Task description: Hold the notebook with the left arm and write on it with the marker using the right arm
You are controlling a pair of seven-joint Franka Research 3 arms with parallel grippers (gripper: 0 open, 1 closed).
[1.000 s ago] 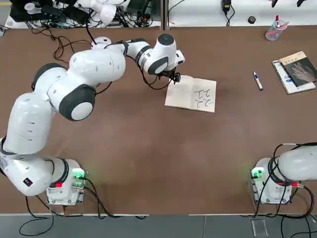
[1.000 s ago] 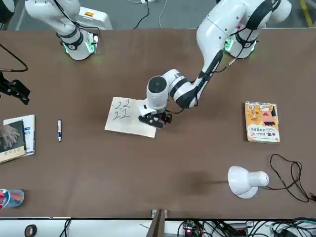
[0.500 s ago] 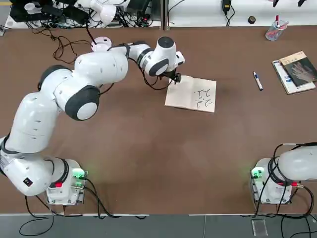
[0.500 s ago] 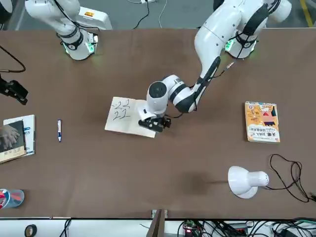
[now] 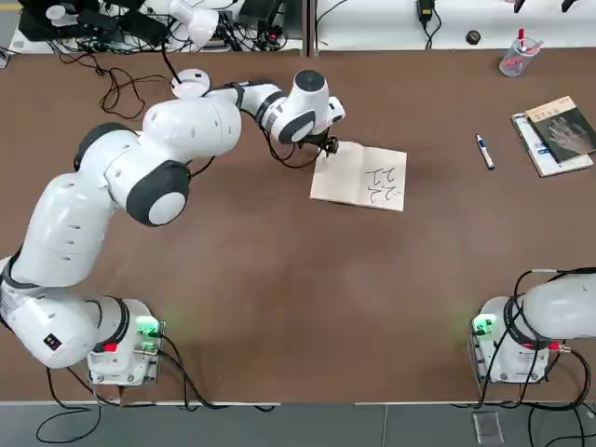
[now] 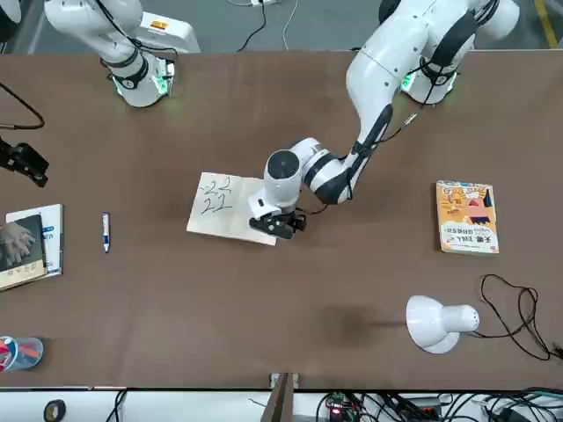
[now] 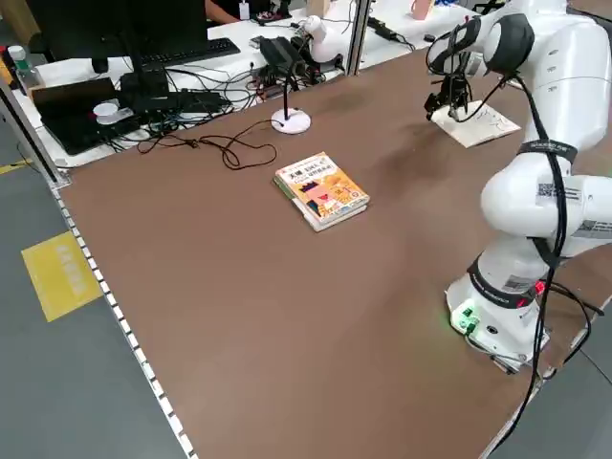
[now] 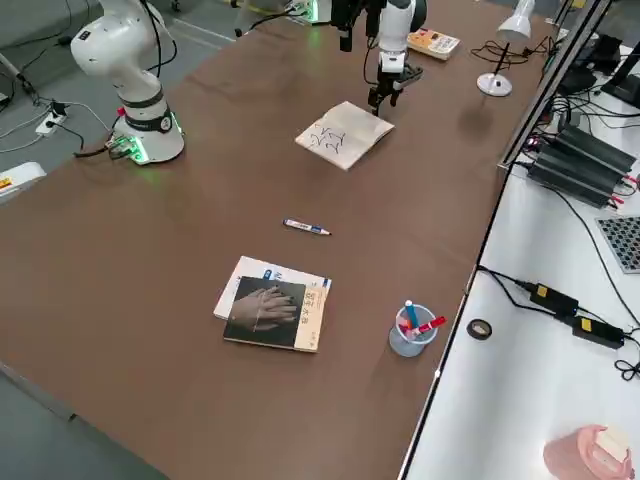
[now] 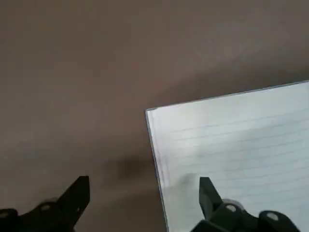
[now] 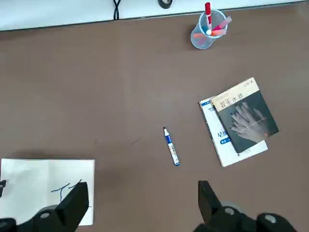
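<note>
Now, change: left gripper (image 6: 280, 222) has crept lower over the notebook (image 5: 359, 176) corner
Jaws: spread, corner edge between them, unpinned
Marker (image 5: 484, 152): untouched, far from right gripper (image 10: 140, 203), spread empty

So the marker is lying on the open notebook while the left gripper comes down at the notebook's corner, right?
Not quite. The marker lies on the bare table, well apart from the notebook, between it and the stacked books, as the top view shows. The left gripper is indeed at the notebook's corner.
</note>
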